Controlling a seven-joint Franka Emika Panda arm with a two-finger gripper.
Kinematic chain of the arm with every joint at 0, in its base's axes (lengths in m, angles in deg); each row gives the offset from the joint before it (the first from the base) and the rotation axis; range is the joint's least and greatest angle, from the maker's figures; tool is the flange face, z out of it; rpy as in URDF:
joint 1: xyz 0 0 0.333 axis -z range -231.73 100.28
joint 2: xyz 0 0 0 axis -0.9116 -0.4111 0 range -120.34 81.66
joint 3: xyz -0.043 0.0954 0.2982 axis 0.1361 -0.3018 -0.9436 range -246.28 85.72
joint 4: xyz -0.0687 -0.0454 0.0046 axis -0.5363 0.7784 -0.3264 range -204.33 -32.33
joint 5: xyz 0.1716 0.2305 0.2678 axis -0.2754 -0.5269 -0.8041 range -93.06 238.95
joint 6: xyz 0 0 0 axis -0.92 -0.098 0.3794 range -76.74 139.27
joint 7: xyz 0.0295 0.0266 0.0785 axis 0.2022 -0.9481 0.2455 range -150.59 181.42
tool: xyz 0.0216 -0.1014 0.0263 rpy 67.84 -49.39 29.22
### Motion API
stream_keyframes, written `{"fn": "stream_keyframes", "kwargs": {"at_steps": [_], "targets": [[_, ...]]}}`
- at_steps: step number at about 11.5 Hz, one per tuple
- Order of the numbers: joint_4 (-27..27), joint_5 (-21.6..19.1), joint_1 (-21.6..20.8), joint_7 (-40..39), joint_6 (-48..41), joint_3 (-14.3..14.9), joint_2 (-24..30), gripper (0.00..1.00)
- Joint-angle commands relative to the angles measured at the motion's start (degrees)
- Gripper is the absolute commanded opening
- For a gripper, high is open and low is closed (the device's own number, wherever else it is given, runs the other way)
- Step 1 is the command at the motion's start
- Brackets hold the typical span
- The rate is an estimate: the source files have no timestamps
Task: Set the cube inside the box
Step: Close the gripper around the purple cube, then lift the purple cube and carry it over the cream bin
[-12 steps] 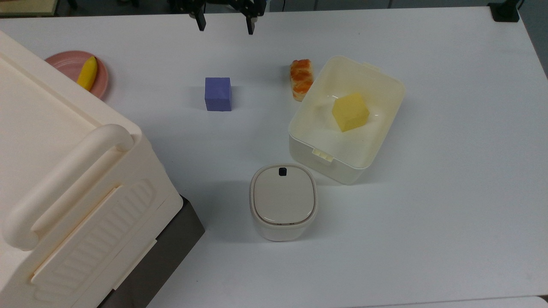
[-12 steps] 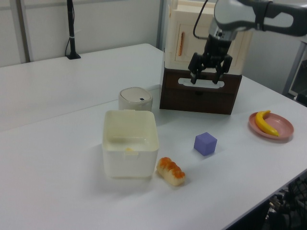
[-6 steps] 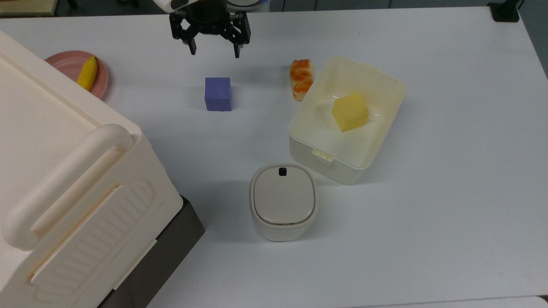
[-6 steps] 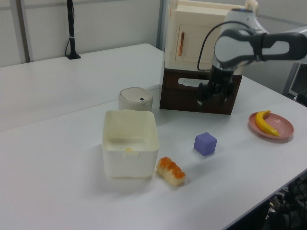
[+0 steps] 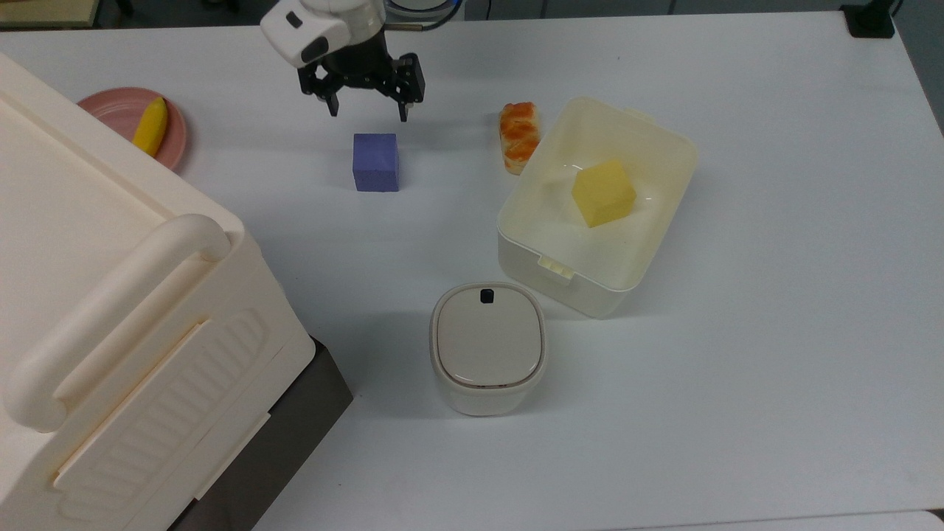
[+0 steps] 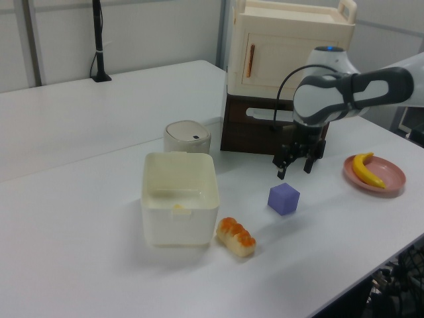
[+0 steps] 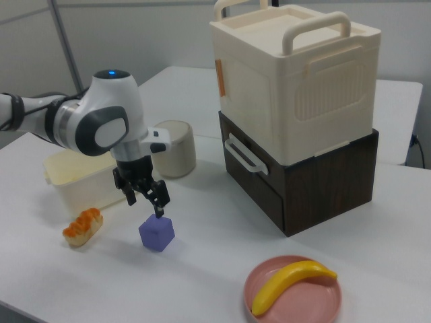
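- Jaws of the gripper (image 5: 366, 113) are spread apart and grasp nothing; they point down at the surface (image 5: 774, 310).
- Gripper position: in the top view it sits just above the cube (image 5: 375, 161) in the frame, apart from it. In the left view (image 6: 294, 169) and the right view (image 7: 145, 200) it hangs above the cube, slightly off to one side, without contact.
- Cube: purple-blue, resting flat on the white surface, outside the box (image 5: 667, 140). In the top view it lies to the left of the box, with a bread roll (image 5: 519, 136) between them.
- Box: cream-white, open-topped, holding a yellow cube (image 5: 603, 193) that sits tilted inside.
- Bread roll: touching or just beside the box wall on the top view's left.
- Lidded canister (image 5: 487, 348): stands near the box, below it in the top view.
- Large cream case (image 7: 294, 74): stacked on a dark wooden drawer unit (image 7: 310, 180).
- Pink plate (image 7: 293, 292): carries a banana (image 7: 291, 282), well apart from the cube.
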State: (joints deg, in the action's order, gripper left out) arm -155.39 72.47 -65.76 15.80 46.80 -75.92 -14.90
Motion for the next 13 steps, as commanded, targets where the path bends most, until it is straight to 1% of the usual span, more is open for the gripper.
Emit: {"fn": "stream_keyframes", "kwargs": {"at_steps": [1, 3, 5, 7, 8, 9, 10, 12, 13], "targets": [[-0.64, 1.87, -0.41, -1.0, 4.8, 0.3, -3.72, 1.0], [-0.55, 4.24, -0.5, -1.0, 6.48, 0.3, -6.27, 1.0], [-0.55, 4.78, -0.67, -1.0, 7.45, 0.3, -7.68, 1.0], [-0.29, 6.36, -0.93, -1.0, 7.45, 0.3, -9.53, 1.0], [0.06, 6.53, -1.11, -1.0, 7.45, 0.21, -10.14, 0.84], [0.41, 6.62, -1.02, -0.91, 7.45, 0.21, -10.15, 0.34], [0.5, 6.62, -1.02, -0.91, 7.54, 0.21, -10.15, 0.27], [1.37, 6.62, -1.11, -0.65, 7.54, 0.12, -9.8, 0.27], [3.03, 6.28, -1.2, -0.22, 7.45, -0.05, -9.45, 0.27]]}}
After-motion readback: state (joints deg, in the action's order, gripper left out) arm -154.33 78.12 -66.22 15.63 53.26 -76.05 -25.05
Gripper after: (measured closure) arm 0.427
